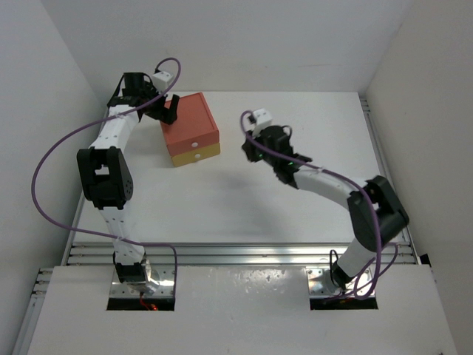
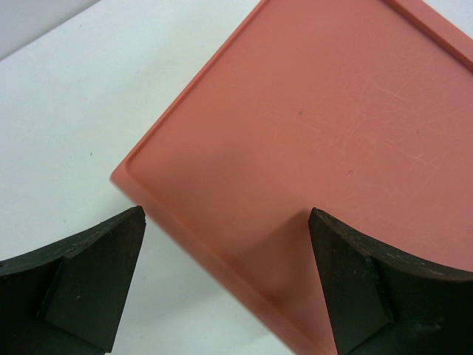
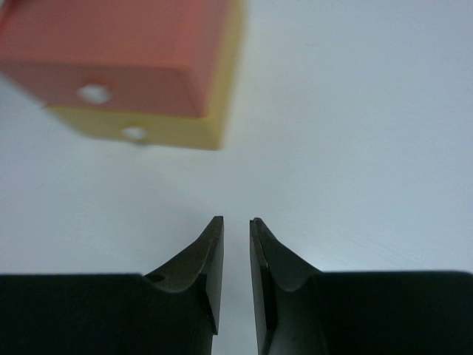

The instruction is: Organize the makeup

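Note:
No makeup sticks, brushes or palettes show in any view. The orange-red and yellow drawer box (image 1: 191,129) stands at the back left of the table with both drawers closed. My left gripper (image 1: 166,111) is open above the box's back left corner. In the left wrist view (image 2: 227,214) one finger is over the orange lid (image 2: 332,111) and the other over the bare table. My right gripper (image 1: 250,149) hangs right of the box, its jaws almost together with only a narrow gap and nothing between them (image 3: 236,222). The box front (image 3: 133,81) shows ahead to its upper left.
The white table (image 1: 295,214) has white walls at the back and on both sides. A metal rail (image 1: 244,255) runs along its near edge. Purple cables loop off both arms.

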Available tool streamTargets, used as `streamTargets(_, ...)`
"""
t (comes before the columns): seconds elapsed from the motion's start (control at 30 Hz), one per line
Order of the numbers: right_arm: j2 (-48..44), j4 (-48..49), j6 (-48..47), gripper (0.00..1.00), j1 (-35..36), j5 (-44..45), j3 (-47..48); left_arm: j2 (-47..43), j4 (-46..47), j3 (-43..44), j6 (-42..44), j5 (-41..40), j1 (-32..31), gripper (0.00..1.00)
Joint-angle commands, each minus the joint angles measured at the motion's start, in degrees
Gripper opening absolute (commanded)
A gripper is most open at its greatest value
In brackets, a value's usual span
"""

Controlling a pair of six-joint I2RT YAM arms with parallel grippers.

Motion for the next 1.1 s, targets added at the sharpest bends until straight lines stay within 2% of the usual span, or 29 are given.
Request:
streamTargets(0.0, -5.79, -23.64, 0.78, 0.22, -9.79, 2.09, 3.07, -2.40, -5.31, 5.78, -2.07, 0.24, 3.29, 0.99)
streamTargets(0.03, -6.14, -28.00, 0.95, 0.29, -13.29, 3.93, 6.04, -3.28, -5.31, 6.49, -2.68, 0.24, 5.04, 0.99)
streamTargets(0.07, -6.14, -38.75, 1.73, 0.56, -14.80, 9.86, 9.03, -4.16, -5.31, 7.19, -3.56, 0.24, 6.01, 0.99)
streamTargets(0.13, -6.32, -44.02, 4.62, 0.75, -20.68, 15.95, 12.47, -6.70, -5.31, 7.20, -4.43, -0.54, 9.08, 0.99)
streamTargets(0.17, -6.58, -47.78, 5.08, 0.90, -23.49, 16.51, 13.53, -7.50, -5.31, 5.80, -5.05, -1.16, 10.06, 1.00)
streamTargets(0.23, -7.89, -47.91, 4.82, 1.00, -27.11, 16.08, 12.93, -10.04, -4.78, 3.52, -5.06, -3.00, 11.99, 1.00)
streamTargets(0.27, -8.51, -46.34, 4.38, 1.00, -30.17, 13.12, 11.88, -10.92, -4.78, 0.63, -5.06, -3.71, 13.65, 1.00)
streamTargets(0.37, -8.17, -45.36, 5.87, 1.00, -34.13, 11.51, 12.30, -14.35, -4.78, -6.13, -6.20, -5.38, 16.83, 1.00)
streamTargets(0.57, -5.00, -47.03, 8.59, 1.00, -33.98, 12.30, 16.88, -22.17, -0.83, -21.95, -5.59, -8.10, 21.05, 1.00)
streamTargets(0.7, -5.26, -43.53, 10.70, 1.00, -33.72, 10.36, 15.22, -23.93, 0.40, -26.29, -5.59, -8.90, 21.58, 1.00)
streamTargets(1.07, -4.91, -41.93, 9.75, 1.00, -30.91, 12.20, 17.06, -24.56, 1.46, -28.14, -6.64, -5.91, 22.11, 1.00)
